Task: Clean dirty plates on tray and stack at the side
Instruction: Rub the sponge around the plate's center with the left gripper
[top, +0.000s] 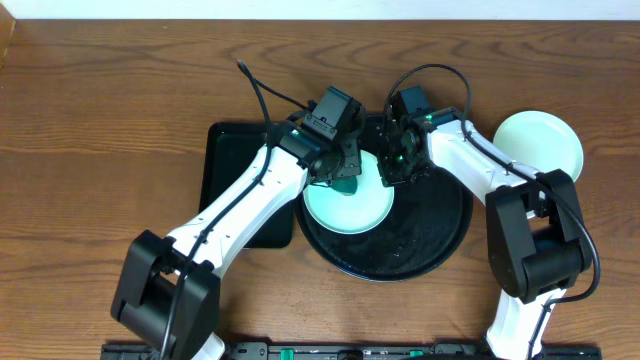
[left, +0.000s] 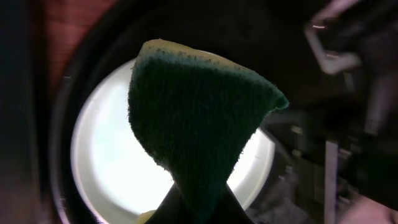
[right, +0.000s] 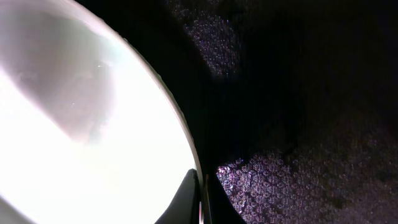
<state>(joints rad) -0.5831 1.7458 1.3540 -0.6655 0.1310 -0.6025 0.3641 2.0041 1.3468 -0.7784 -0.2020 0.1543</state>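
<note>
Left pincer (left: 201, 211) is clamped on the green sponge (left: 199, 118), which I see hanging over the mint plate (top: 350, 208) lying in the left half of the round black tray (top: 425, 238). My right pincer (right: 200, 198) pinches that plate's rim on the side toward the tray's middle. A second mint plate (top: 538, 145) sits on the table (top: 100, 100) just right of the tray, and a rectangular black tray (top: 225, 165) lies just left of it.

The left arm (top: 240, 205) starts at 7 o'clock in the overhead view and stretches toward 1 o'clock, wrist tipped down. The left tool (top: 345, 180) is clamped on a green sponge (left: 199, 124). The right arm (top: 470, 155) starts at 4 o'clock and reaches toward 10 o'clock. The right tool (top: 393, 172) pinches the rim of a plate (right: 93, 124), its 2 fingers (right: 185, 198) nearly together.
</note>
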